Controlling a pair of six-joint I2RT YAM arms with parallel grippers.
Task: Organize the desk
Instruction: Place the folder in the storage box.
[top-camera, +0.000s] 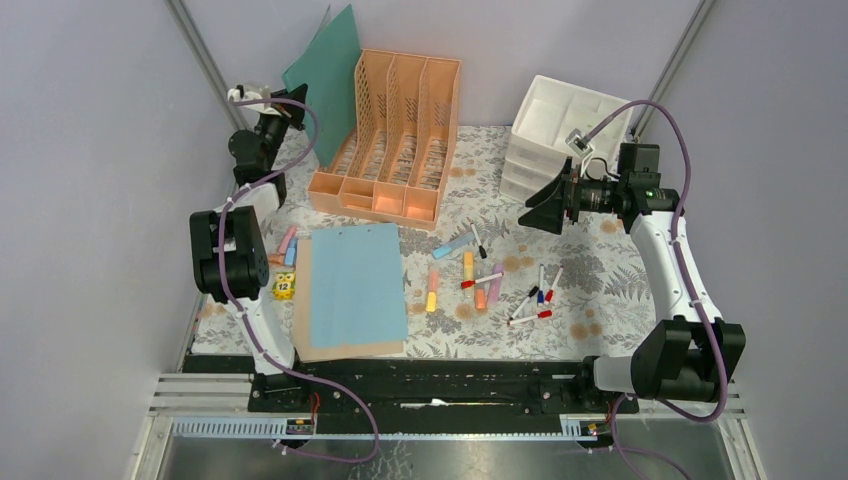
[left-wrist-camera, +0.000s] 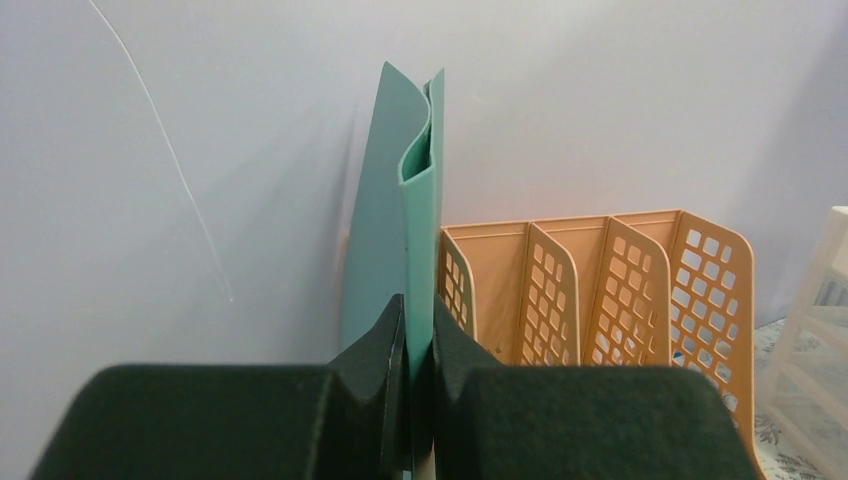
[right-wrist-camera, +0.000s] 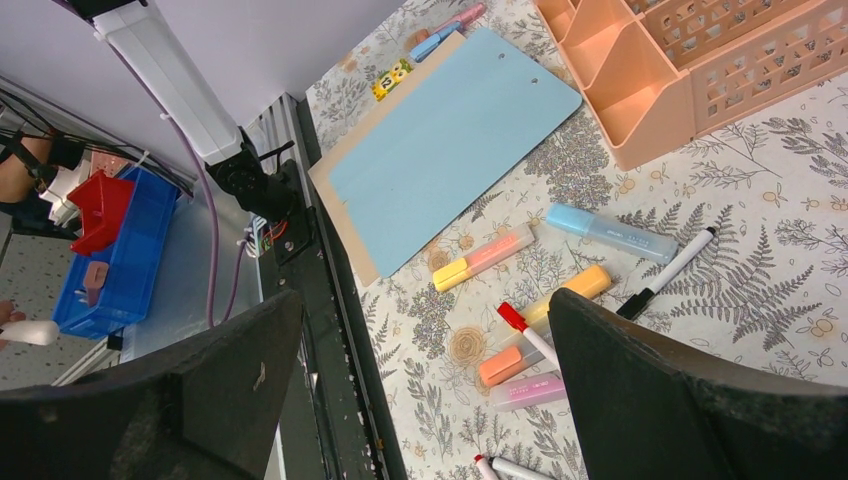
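1. Top external view: locate the desk (top-camera: 610, 290) under a fern-and-flower cloth, reaching from the arm bases to the back wall.
2. Find the left gripper (top-camera: 292, 106) raised over the desk's far left corner, clamped on the near side edge of an upright teal folder (top-camera: 330, 70). Confirm in the left wrist view: both pads (left-wrist-camera: 385, 350) pressed flat against the sheet.
3. Find the right gripper (top-camera: 535, 210) hovering above the far right part of the desk, jaws spread wide, gripping nothing. Check the right wrist view: desk surface well below, seen between the fingers.
4. Note the peach file rack (top-camera: 395, 130) standing at the far centre of the desk, just right of the folder. Compartments showing only their own slotted floors.
5. Note the white drawer unit (top-camera: 560, 125) at the far right corner, just behind the right gripper. Top tray split into open compartments; drawer contents not discernible.
6. Right wrist view: spot a blue bin (right-wrist-camera: 110, 260) off the desk beyond the rail, holding a red item (right-wrist-camera: 100, 205).
7. Loose on the desk: blue sheet (top-camera: 350, 285) on a brown board (top-camera: 302, 300) near left; highlighters (top-camera: 467, 265) and markers (top-camera: 540, 290) at centre.
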